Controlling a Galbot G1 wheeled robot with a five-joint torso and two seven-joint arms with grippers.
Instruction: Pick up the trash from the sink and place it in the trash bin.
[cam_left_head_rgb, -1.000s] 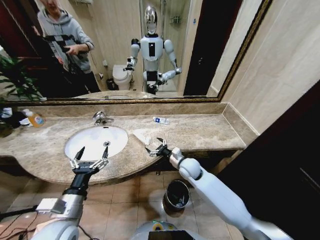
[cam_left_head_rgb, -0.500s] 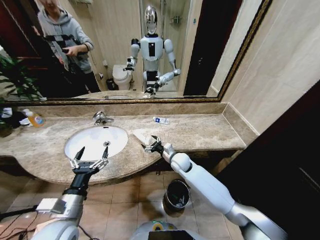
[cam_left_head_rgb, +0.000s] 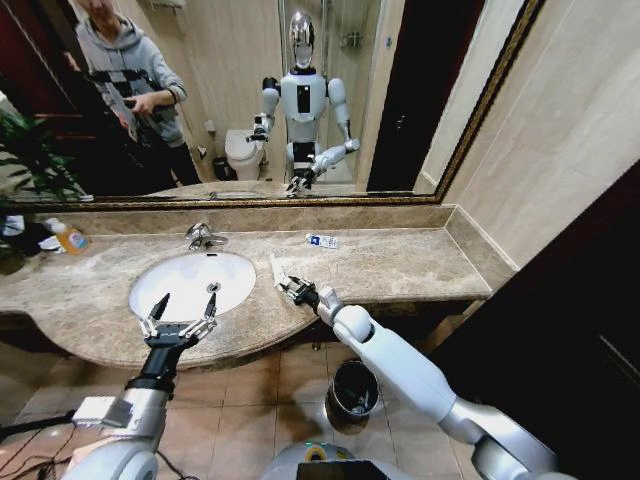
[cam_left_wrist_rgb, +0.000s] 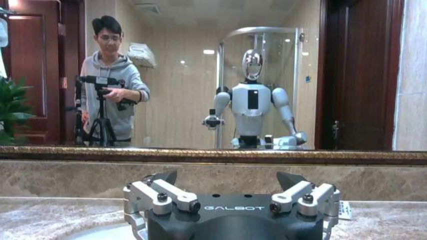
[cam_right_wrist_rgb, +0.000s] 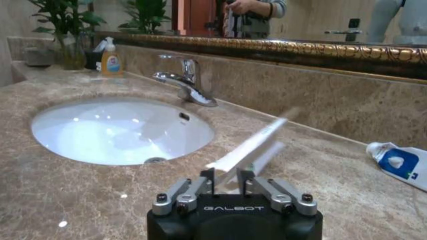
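Right gripper: fingers closing on the near end of a thin white sachet, now tilted up off the marble countertop just right of the sink, where a moment ago the open gripper was only reaching toward it as it lay flat. Left gripper: fingers spread wide, holding nothing, poised over the sink's near rim as before. By my reckoning the grasp is still closing and the lift not yet begun; the trash bin waits on the floor below the counter edge, and the white-and-blue tube lies uncollected near the mirror.
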